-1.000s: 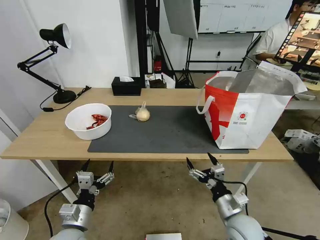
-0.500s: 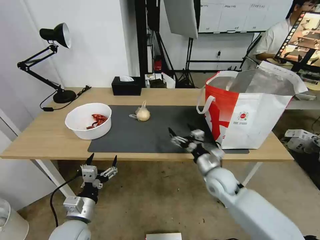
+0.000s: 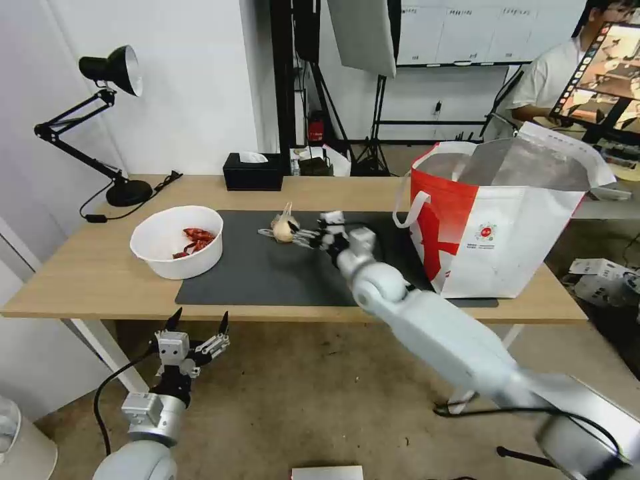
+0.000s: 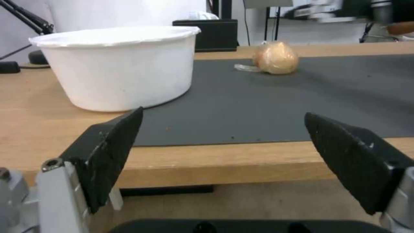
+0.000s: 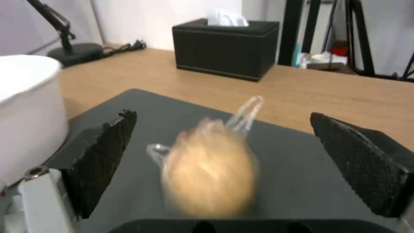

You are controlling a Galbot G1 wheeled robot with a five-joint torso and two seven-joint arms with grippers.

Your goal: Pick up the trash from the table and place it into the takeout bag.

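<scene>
I'm in a studio-like lab: light stands and a reflector panel behind my table, whiteboard on the wall, a monitor off right.

Head camera looks down across the table; both wrist cameras face the knotted bag, the right closest.

Bright, even room light is falling softly, casting faint shadows on the desk. The knotted bag is blurring heavily; head-view edges are bowing outward.
</scene>
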